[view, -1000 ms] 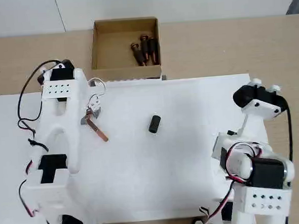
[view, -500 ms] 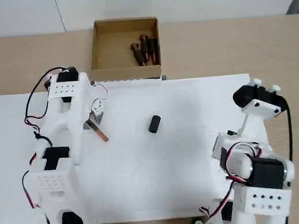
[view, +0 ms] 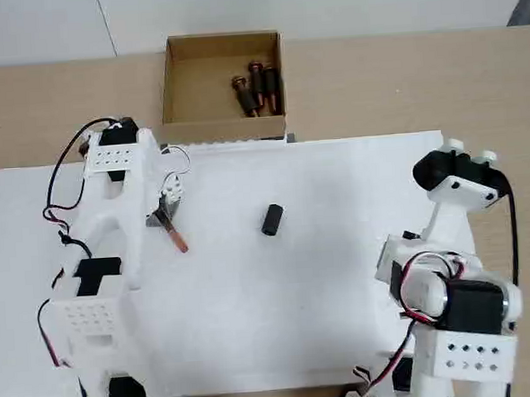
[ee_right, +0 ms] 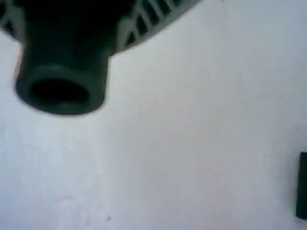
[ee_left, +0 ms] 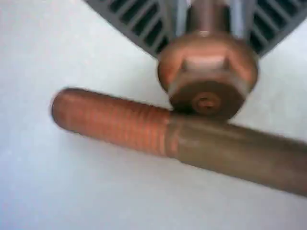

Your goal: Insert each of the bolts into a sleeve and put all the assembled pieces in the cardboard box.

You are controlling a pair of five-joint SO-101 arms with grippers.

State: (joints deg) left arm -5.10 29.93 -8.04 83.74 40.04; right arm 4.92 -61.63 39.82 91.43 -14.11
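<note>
Left end effector (view: 164, 209): left of centre in the high view, low over the white sheet (view: 336, 185). Its jaws are narrow, closed on the shank of the gripped bolt (ee_left: 206, 72), whose flanged hex head faces the wrist camera.
Loose bolt (ee_left: 163, 132): lies flat on the sheet just beside the gripped bolt and seems to touch its head. Its threaded end is bare.
Right end effector (ee_right: 72, 19): its arm stands at the right side of the sheet. It appears closed on the held sleeve (ee_right: 60, 81), a black tube with its bore open toward the camera.
Loose sleeve (view: 273, 220): centre of the sheet, well apart from both arms.
Cardboard box (view: 175, 78): upper centre, on the wooden counter (view: 375, 84), with assembled pieces (view: 256, 89) in its right part.
Step in hand: probably mating the gripped bolt with the held sleeve.
Doing it well: lift the left arm straight up so the loose bolt is not dragged. Meet over the open middle, line the shank up with the bore before pushing, then push slowly against a firm sleeve grip. The head hides the bolt's free end.
Writing: no brand, label or print can be read.
</note>
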